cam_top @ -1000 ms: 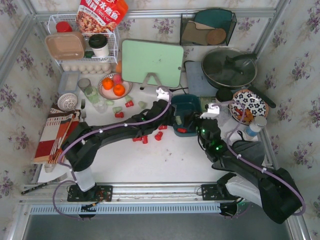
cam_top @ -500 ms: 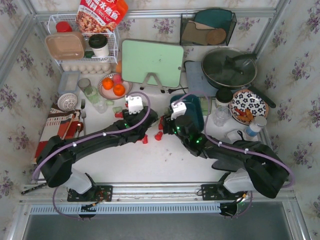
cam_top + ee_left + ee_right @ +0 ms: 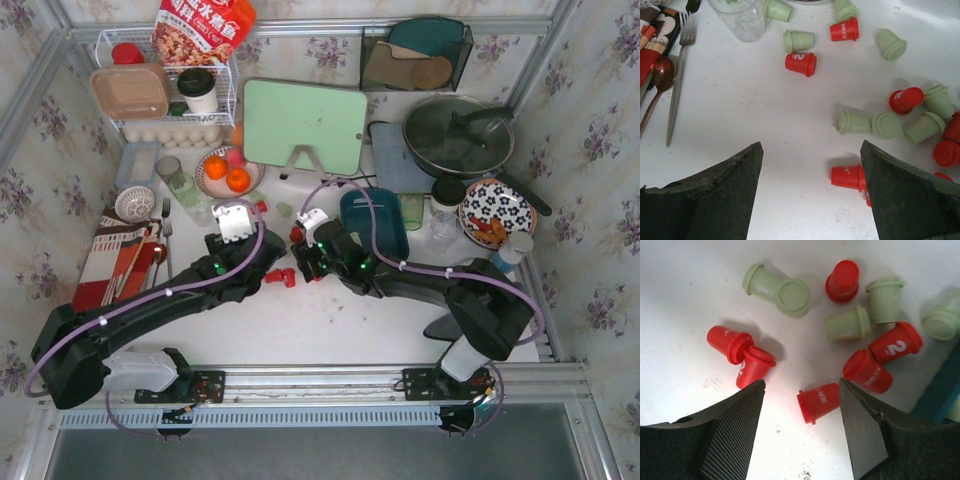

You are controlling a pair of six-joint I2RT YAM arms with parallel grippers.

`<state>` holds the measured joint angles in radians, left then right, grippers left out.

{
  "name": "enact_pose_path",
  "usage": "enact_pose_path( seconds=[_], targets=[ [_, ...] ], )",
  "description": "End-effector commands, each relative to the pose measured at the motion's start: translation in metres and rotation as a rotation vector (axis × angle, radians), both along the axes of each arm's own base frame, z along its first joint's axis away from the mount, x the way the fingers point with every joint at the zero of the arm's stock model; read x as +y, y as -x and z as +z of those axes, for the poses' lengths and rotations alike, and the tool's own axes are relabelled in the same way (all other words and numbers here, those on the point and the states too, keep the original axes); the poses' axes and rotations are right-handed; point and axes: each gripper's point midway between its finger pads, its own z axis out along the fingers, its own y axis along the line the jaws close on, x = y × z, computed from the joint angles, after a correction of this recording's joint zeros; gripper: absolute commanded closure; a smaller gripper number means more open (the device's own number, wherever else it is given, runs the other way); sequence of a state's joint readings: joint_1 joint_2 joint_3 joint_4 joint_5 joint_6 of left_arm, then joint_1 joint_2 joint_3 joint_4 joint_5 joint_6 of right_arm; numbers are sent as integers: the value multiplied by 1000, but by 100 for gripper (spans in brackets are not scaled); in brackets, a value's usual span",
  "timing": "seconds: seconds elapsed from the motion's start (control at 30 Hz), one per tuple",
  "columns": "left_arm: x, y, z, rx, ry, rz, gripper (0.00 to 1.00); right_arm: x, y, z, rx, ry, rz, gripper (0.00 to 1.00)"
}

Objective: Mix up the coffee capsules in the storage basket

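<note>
Red and mint-green coffee capsules lie scattered on the white table left of the storage basket [image 3: 385, 230], a dark teal tub whose edge [image 3: 940, 395] shows in the right wrist view. My left gripper [image 3: 810, 145] [image 3: 245, 238] hangs open over bare table. One red capsule [image 3: 846, 177] lies beside its right finger, and green ones [image 3: 867, 122] lie further ahead. My right gripper [image 3: 801, 385] [image 3: 308, 262] is open just left of the basket. A red capsule [image 3: 817, 402] lies on its side between its fingers, close to the right one. Two more red capsules [image 3: 740, 355] lie to the left.
A clear glass [image 3: 740, 17], a fork [image 3: 677, 80] and a spoon [image 3: 660, 80] lie left of the capsules. A plate of oranges [image 3: 228, 172], a green cutting board [image 3: 303, 125], a pan [image 3: 458, 135] and a patterned bowl [image 3: 497, 212] stand behind and to the right.
Both arms have swung left. The left gripper has left the basket and opened wider over the scattered capsules. The right gripper has moved from over the basket to its left.
</note>
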<state>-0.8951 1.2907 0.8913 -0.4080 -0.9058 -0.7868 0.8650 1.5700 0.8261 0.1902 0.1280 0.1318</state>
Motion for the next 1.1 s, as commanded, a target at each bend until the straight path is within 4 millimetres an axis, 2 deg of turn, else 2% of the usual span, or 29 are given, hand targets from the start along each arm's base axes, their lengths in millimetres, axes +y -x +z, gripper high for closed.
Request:
enact_pose_path(
  seconds=[0.0,0.27,0.53,0.73,1.07],
  targets=[
    [9,7,1,0,18,-33,19,3,15,-21,94,104,100,32],
    [18,15,10,-41,87,-57,19,-9,11,-40,137,203,62,32],
    [16,18,6,-36,107,-73,19,-12,12,-65,198,278,84,28],
    [12,18,4,-38,129,-88,19,-16,9,-64,184,289,76,26],
    [9,17,2,-32,135,-95,19,-18,-3,-65,144,258,-5,30]
  ],
)
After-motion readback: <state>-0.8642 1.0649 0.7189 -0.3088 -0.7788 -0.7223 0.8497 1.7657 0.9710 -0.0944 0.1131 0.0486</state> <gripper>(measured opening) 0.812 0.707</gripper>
